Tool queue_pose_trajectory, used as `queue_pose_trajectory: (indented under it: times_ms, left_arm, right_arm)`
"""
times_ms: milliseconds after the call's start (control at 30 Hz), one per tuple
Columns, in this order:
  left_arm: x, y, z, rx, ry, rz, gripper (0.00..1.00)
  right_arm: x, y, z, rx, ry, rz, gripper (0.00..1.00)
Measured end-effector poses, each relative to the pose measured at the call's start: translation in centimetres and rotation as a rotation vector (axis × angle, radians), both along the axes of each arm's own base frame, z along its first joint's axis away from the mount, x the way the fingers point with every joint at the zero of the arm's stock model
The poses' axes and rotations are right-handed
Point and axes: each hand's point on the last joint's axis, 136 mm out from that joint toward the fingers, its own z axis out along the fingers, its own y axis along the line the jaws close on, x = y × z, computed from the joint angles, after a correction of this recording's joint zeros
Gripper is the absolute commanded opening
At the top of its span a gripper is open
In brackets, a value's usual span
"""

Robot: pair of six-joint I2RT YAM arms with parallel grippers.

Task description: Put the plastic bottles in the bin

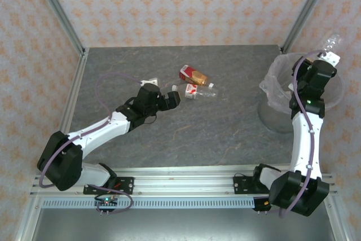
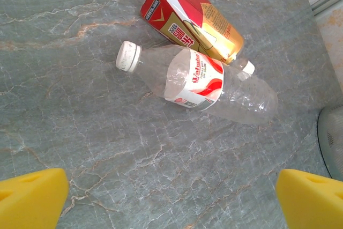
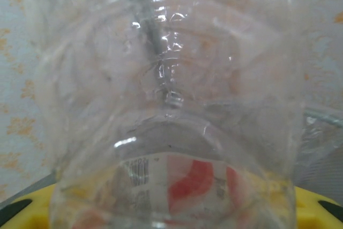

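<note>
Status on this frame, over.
Left gripper open, beside clear bottle and red-gold bottle on table. Right gripper shut on third bottle over bin. Nothing in the way.

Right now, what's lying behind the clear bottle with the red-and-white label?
A red-and-gold bottle, lying close behind the clear bottle. Its white cap peeks out; part of its neck is covered.

the tabletop is grey stone-look, pale-veined, matt and smooth. the left gripper has fingers of matt yellow plastic. ahead of it lies a clear bottle of thin glossy plastic, ribbed and dented, with a shiny white-and-red label and a ridged white cap. just beyond, a second bottle wears a glossy red-and-gold wrap. the crumpled bottle clamped in the right gripper is the same thin see-through plastic, glinting. beside that gripper the bin carries a wrinkled clear film liner.
</note>
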Motion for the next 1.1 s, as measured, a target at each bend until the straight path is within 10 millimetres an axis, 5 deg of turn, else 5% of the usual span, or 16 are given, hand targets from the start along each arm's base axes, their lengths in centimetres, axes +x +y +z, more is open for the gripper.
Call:
queue_pose_trajectory:
  times_ms: [200,367,800,867,1100]
  left_arm:
    - [0.0,0.1,0.0,0.003,-0.001,0.003,1.00]
    - [-0.1,0.4,-0.2,0.012,0.000,0.013,1.00]
    - [-0.2,0.5,-0.5,0.019,0.004,0.013,1.00]
    - [-0.2,0.5,-0.5,0.026,0.001,0.007,1.00]
    - [0.3,0.1,-0.3,0.080,-0.022,-0.040,1.00]
  right_arm:
    - [0.6,1.8,-1.2,0.071,0.005,0.099,0.76]
    - [0.0,2.5,-2.3,0.101,0.030,0.117,0.85]
    - [-1.9,3.5,-1.0,0.111,0.003,0.130,0.92]
    - [-1.9,3.9,-1.0,0.133,-0.005,0.148,1.00]
    - [-1.9,6.6,-0.5,0.221,-0.037,0.264,0.99]
